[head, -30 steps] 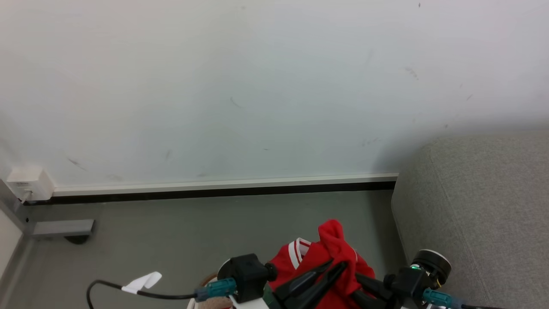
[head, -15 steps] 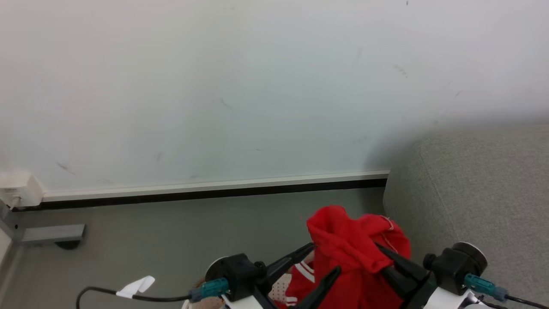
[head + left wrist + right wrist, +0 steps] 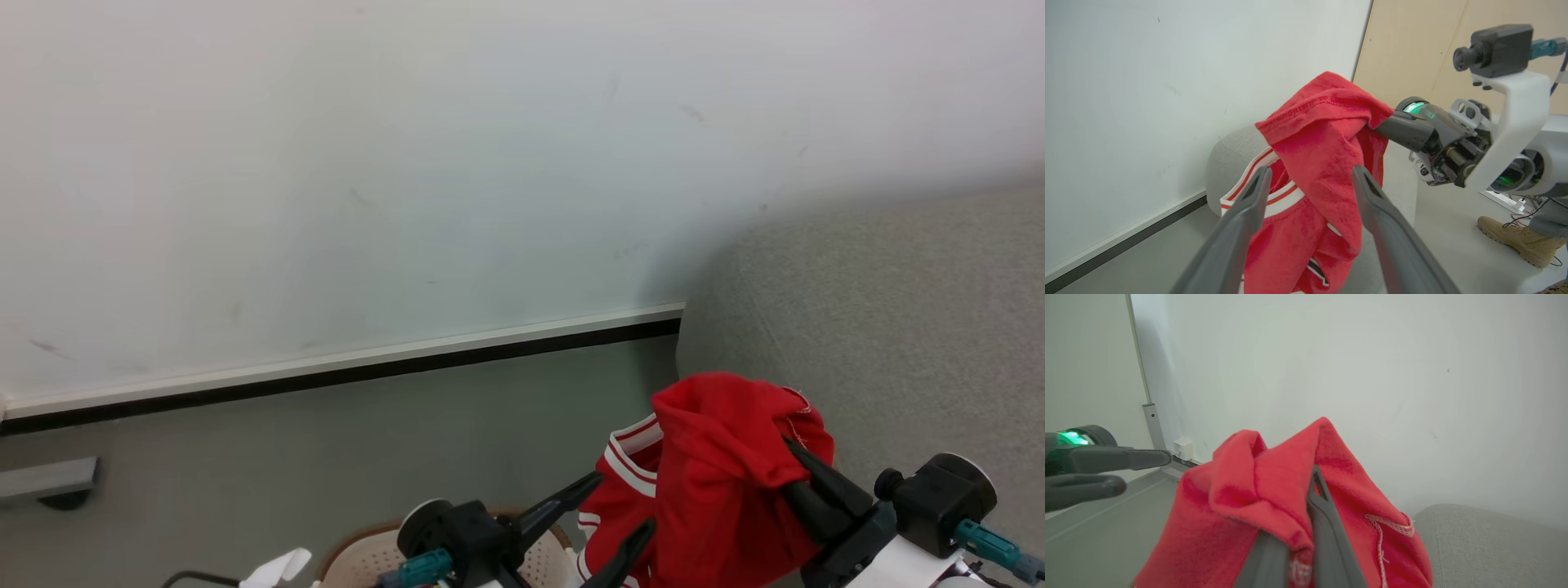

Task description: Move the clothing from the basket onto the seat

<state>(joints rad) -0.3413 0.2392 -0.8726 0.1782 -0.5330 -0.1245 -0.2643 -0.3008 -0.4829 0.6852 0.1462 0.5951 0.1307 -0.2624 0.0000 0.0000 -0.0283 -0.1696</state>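
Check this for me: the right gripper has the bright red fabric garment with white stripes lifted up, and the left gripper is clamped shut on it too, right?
Not quite. The left gripper is open, its jaws spread wide apart, as the left wrist view shows. The right gripper does have the bright red fabric garment with white stripes lifted up.

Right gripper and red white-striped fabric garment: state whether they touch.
Touching. The right wrist view shows the right gripper with fingers closed on a fold of the red white-striped fabric garment.
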